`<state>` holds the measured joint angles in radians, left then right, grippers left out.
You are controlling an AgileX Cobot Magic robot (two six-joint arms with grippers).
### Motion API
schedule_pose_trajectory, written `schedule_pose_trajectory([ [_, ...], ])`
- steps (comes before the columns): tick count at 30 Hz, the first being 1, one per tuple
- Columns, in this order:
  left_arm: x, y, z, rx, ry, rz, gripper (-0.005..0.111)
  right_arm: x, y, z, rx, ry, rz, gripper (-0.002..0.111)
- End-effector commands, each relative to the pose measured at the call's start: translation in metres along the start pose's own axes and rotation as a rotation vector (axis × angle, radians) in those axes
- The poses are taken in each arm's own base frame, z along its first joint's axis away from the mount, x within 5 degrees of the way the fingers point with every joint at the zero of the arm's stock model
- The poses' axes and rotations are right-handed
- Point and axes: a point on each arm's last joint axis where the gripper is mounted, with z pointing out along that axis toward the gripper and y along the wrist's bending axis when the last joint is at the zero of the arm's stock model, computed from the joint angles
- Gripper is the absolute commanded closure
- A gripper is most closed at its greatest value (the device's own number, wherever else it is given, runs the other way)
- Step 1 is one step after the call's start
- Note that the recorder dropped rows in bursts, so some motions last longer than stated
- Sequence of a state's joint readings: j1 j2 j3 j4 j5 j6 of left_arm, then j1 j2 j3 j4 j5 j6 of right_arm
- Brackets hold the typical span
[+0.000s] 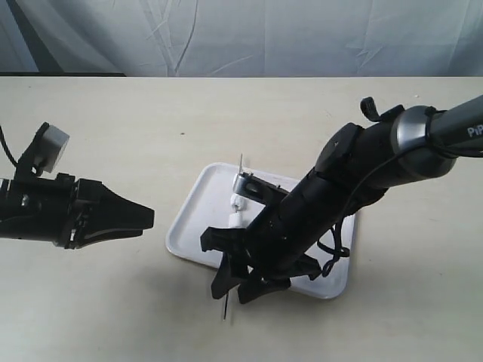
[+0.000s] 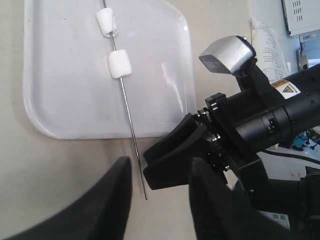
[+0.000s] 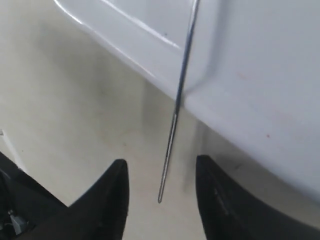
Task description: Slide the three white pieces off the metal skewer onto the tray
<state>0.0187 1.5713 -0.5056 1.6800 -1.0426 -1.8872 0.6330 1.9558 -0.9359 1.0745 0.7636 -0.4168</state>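
Observation:
The metal skewer (image 2: 131, 125) lies across the white tray (image 2: 60, 100), its bare end jutting past the rim onto the table. Two white pieces (image 2: 106, 22) (image 2: 119, 64) are threaded on it over the tray; a third is out of view. In the exterior view two white pieces show beside the right arm. My right gripper (image 3: 160, 167) is open, its fingers either side of the skewer (image 3: 175, 115) tip without touching it. My left gripper (image 1: 147, 219) is open and empty, left of the tray (image 1: 189, 226) and pointing at it.
The right arm (image 1: 339, 188) stretches over the tray and hides much of it. The skewer's far tip (image 1: 241, 160) pokes past the tray's back rim. The beige tabletop (image 1: 113, 136) surrounds the tray; a grey cloth backdrop hangs behind.

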Motion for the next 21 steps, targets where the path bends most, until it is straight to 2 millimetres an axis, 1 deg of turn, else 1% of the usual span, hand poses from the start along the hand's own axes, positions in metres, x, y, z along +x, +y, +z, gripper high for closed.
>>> schedule_pose_trajectory([
  [1, 0.0003, -0.0014, 0.0003, 0.016, -0.004, -0.002, 0.069, 0.0026, 0.0052, 0.0134, 0.020, -0.006, -0.035, 0.066],
  [5, 0.0004, -0.0021, 0.0003, 0.022, -0.003, -0.003, 0.069, 0.0004, 0.0086, 0.0189, 0.032, -0.063, -0.024, 0.066],
  [11, 0.0007, -0.0030, 0.0003, 0.033, 0.000, -0.002, 0.069, -0.0015, 0.0111, 0.0192, 0.008, -0.087, 0.015, 0.067],
  [13, 0.0005, -0.0031, 0.0003, 0.033, -0.001, -0.004, 0.069, -0.0011, 0.0117, 0.0199, 0.010, -0.089, 0.012, 0.073],
  [15, 0.0005, -0.0031, 0.0003, 0.033, -0.001, -0.001, 0.069, -0.0020, 0.0113, 0.0198, 0.014, -0.099, 0.013, 0.085],
  [18, 0.0005, -0.0031, 0.0003, 0.033, -0.001, -0.001, 0.069, -0.0027, 0.0109, 0.0198, 0.018, -0.107, 0.013, 0.109],
  [21, 0.0001, -0.0032, 0.0003, 0.035, -0.007, -0.005, 0.069, -0.0042, 0.0102, 0.0196, 0.026, -0.123, 0.013, 0.108],
])
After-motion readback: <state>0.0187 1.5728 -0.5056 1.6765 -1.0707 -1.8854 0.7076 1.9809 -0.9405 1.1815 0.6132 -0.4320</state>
